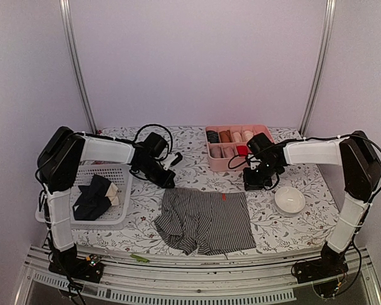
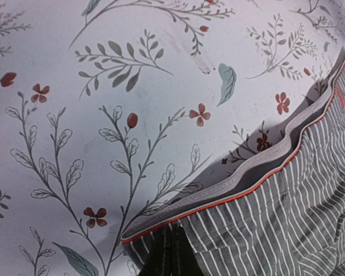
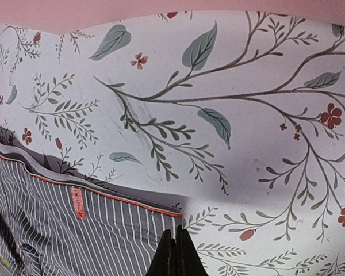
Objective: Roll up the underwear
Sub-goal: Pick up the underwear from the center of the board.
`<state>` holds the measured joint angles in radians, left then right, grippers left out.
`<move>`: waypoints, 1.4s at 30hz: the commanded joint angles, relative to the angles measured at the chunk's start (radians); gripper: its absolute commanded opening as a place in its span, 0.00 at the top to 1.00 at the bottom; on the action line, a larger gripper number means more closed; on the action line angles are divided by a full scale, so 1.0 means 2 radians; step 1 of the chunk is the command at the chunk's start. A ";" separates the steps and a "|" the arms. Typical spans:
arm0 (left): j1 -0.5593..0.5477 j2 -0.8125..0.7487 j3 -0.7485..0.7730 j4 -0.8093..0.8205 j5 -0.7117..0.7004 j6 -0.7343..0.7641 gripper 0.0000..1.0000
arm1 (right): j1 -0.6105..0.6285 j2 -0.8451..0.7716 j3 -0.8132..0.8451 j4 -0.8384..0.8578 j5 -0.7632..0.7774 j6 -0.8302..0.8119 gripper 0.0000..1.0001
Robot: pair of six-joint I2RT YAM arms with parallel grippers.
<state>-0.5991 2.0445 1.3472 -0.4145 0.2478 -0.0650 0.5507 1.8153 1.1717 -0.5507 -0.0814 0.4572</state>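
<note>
Step in hand: start of the roll, at the waistband end.

- The striped underwear (image 1: 206, 219) is spread flat on the table (image 1: 279, 229), centre front, with the waistband (image 2: 230, 184) on the far side and the leg openings nearest the arm bases.
- The left end effector (image 1: 168, 179) is set at the far-left corner of the waistband and the right end effector (image 1: 257, 181) at the far-right corner.
- Both end effectors are closed, with the jaws fully together in each wrist view. The left tips lie over the striped cloth just inside the waistband; the right tips lie at the corner edge. Whether cloth is pinched cannot be told.
- More dark garments (image 1: 95, 197) are seen in the white basket (image 1: 128, 190), left. A pink tray (image 1: 216, 162) stands at the far side.

Judgement: no turn of the roll has yet been made.

Next move calls for:
- both corners to be lifted slightly and carried together towards the near edge, so that the waistband is folded over evenly;
- matched travel of the two arms, otherwise a skewed roll is to be expected;
- the grip to be checked if only one layer comes up.
</note>
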 commanded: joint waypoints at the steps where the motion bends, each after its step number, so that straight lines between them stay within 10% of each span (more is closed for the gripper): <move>1: 0.008 -0.052 -0.007 0.011 0.002 0.008 1.00 | -0.007 -0.023 0.008 0.001 -0.001 -0.015 1.00; 6: 0.008 -0.068 -0.033 0.014 -0.026 0.004 0.67 | -0.011 -0.002 0.002 -0.004 -0.028 -0.009 0.75; 22: 0.010 -0.029 -0.058 0.000 -0.035 0.000 0.60 | -0.009 0.058 -0.024 0.031 -0.070 0.002 0.71; 28: 0.010 0.008 -0.040 -0.009 -0.009 -0.002 0.65 | -0.009 0.057 -0.034 0.034 -0.064 0.005 1.00; 35: 0.009 0.018 0.007 -0.019 0.043 0.013 1.00 | -0.010 0.021 0.011 0.013 -0.031 -0.008 1.00; 42: 0.030 -0.099 0.041 0.029 0.038 0.063 1.00 | -0.016 -0.056 0.111 -0.025 0.030 -0.051 1.00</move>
<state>-0.5762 2.0212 1.3628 -0.4240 0.3031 -0.0147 0.5297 1.8397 1.2720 -0.5690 -0.1223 0.4202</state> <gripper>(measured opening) 0.007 0.009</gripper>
